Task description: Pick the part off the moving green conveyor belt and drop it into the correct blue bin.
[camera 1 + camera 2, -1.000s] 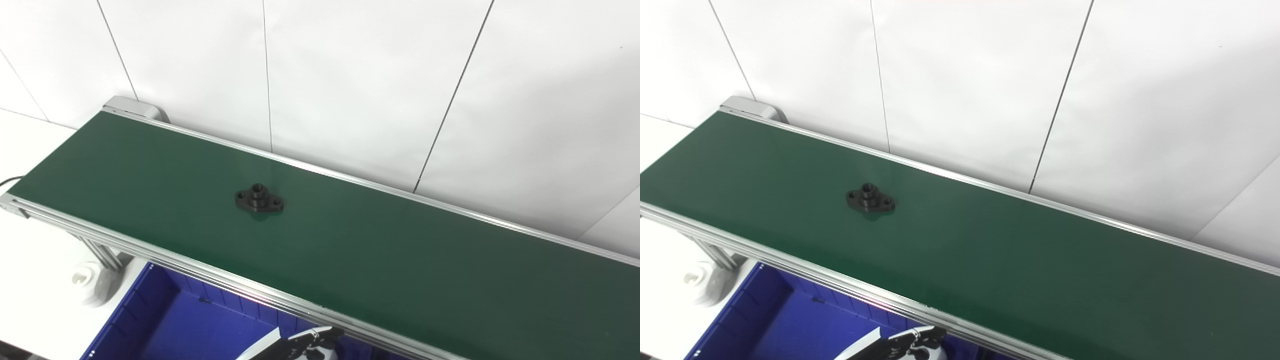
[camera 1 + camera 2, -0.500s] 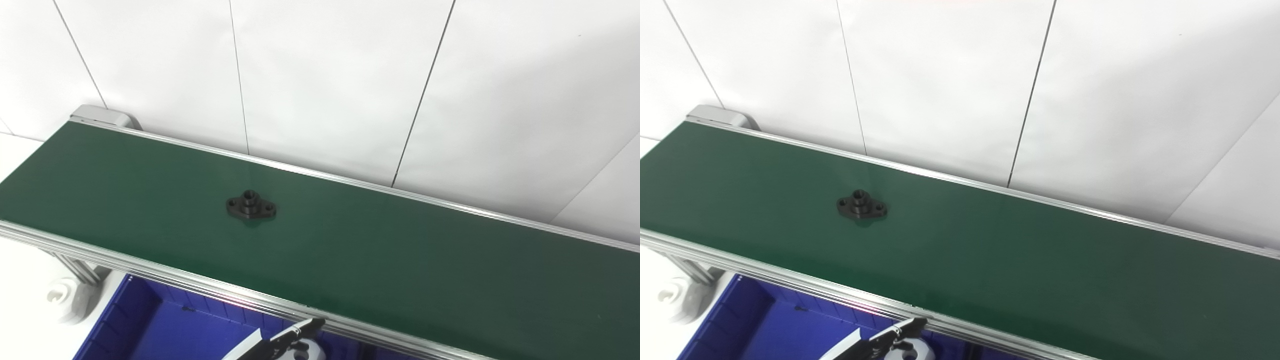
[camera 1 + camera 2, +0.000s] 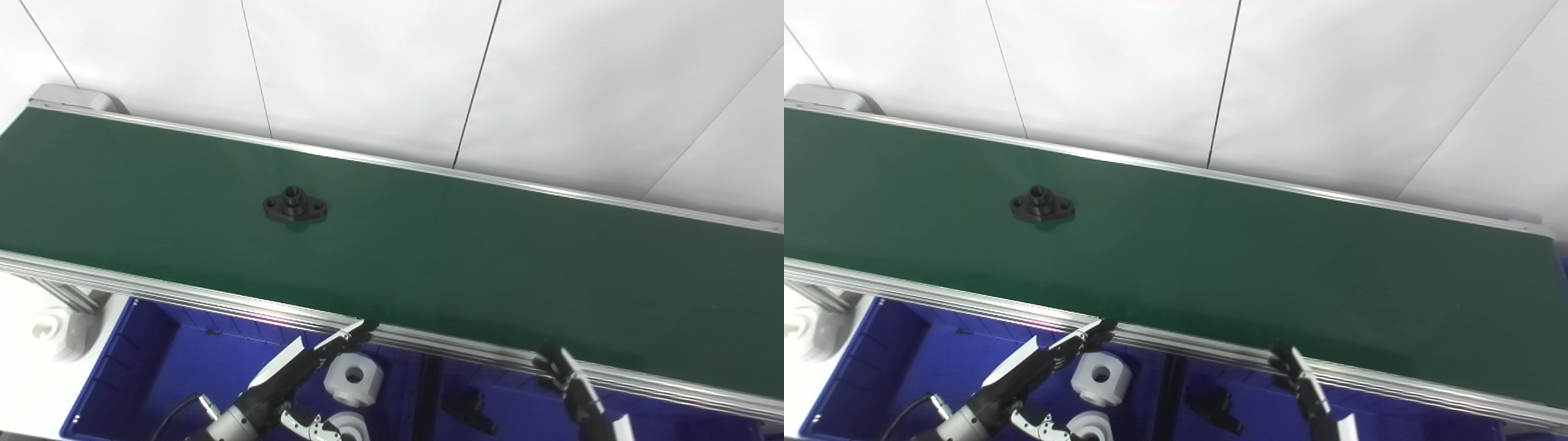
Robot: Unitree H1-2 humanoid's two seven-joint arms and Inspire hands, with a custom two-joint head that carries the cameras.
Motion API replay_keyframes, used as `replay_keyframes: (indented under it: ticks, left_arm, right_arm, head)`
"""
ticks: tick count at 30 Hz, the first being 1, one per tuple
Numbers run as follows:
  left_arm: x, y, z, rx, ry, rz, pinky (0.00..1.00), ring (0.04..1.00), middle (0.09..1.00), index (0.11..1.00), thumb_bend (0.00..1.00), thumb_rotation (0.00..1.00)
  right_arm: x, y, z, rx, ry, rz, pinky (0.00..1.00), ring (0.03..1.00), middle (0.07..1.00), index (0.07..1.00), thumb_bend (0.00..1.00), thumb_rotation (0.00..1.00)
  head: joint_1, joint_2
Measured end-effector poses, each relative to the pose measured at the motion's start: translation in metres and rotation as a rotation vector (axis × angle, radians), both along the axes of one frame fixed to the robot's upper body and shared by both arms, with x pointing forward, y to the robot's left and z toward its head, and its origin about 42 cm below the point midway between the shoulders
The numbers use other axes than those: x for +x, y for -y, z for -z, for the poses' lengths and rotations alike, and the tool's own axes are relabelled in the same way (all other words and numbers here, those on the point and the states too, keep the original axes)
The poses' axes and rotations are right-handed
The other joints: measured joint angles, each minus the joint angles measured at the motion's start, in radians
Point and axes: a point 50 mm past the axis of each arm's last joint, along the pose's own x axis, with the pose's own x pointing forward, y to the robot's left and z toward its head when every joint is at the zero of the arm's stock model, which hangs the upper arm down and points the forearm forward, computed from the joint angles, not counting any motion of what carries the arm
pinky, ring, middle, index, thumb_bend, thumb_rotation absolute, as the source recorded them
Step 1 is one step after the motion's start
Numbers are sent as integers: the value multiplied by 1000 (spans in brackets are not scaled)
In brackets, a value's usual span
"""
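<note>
Left eye view: the black flanged part (image 3: 294,205) sits flat on the green conveyor belt (image 3: 465,257), left of centre in the frame, untouched. Bottom centre, the left hand (image 3: 288,373) reaches over the left blue bin (image 3: 141,361) with fingers stretched out, holding nothing; white parts (image 3: 354,378) lie beneath it. Lower right, the right hand (image 3: 572,386) points up at the belt's near rail, fingers extended, empty.

Right eye view: same layout. A black part (image 3: 1216,407) rests in the right blue bin (image 3: 1396,416), bottom centre.
</note>
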Motion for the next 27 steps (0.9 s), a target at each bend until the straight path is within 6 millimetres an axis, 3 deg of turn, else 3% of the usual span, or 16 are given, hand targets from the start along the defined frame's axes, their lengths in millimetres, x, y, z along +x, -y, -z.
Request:
replay_keyframes:
  ticks: [4,9,16,27]
  left_arm:
    - [3,3,-1,-4,7,1,877,941,971,942,880,255]
    - [3,3,1,-9,-3,10,844,919,967,940,859,198]
    - [7,3,5,7,-10,25,822,906,970,944,875,250]
    - [10,5,9,39,-10,39,829,911,971,947,873,258]
  right_arm:
    - [29,3,-24,-7,112,-3,732,811,860,877,810,256]
    - [64,5,-48,-58,159,-23,726,791,829,868,800,290]
    - [118,0,-72,-133,216,-79,712,777,821,867,789,252]
    - [180,-23,-78,-167,223,-198,698,753,804,820,805,244]
  head:
    - [-8,-9]
    - [35,-20]
    - [67,-41]
    - [141,-83]
